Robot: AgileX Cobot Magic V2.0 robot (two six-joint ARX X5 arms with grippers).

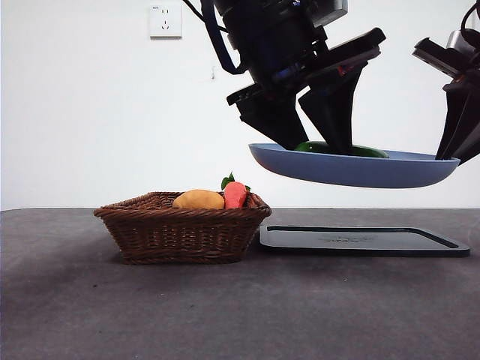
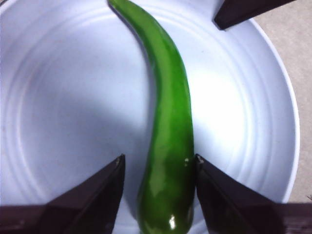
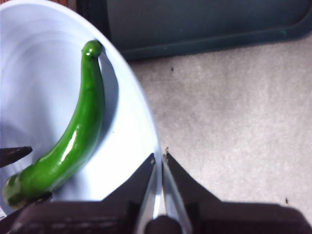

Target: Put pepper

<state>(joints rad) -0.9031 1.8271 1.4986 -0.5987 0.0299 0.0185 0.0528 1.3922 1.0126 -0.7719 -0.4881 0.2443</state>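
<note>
1. Because the pepper (image 2: 168, 141) already lies inside the blue plate (image 1: 352, 169), curved across the plate's floor, the placing looks done or nearly so.
2. The left gripper (image 2: 158, 180) stands over the plate with its jaws part open, one on each side of the pepper's thick end. There is a gap on the left side only, so it holds nothing; judged from that, it has let go or is about to close.
3. The right gripper (image 3: 159, 163) is pinched tight on the plate's rim, and this grip holds the plate in the air above the counter (image 1: 75, 300), with the pepper already in it.
4. Directly below the plate a dark flat tray (image 1: 360, 240) rests on the counter.
5. Beside the tray, well off from the plate, sits a wicker basket (image 1: 184, 232) with a yellow-orange lump (image 1: 198, 199) and a red-orange vegetable with green leaves (image 1: 235, 193) in it.
</note>
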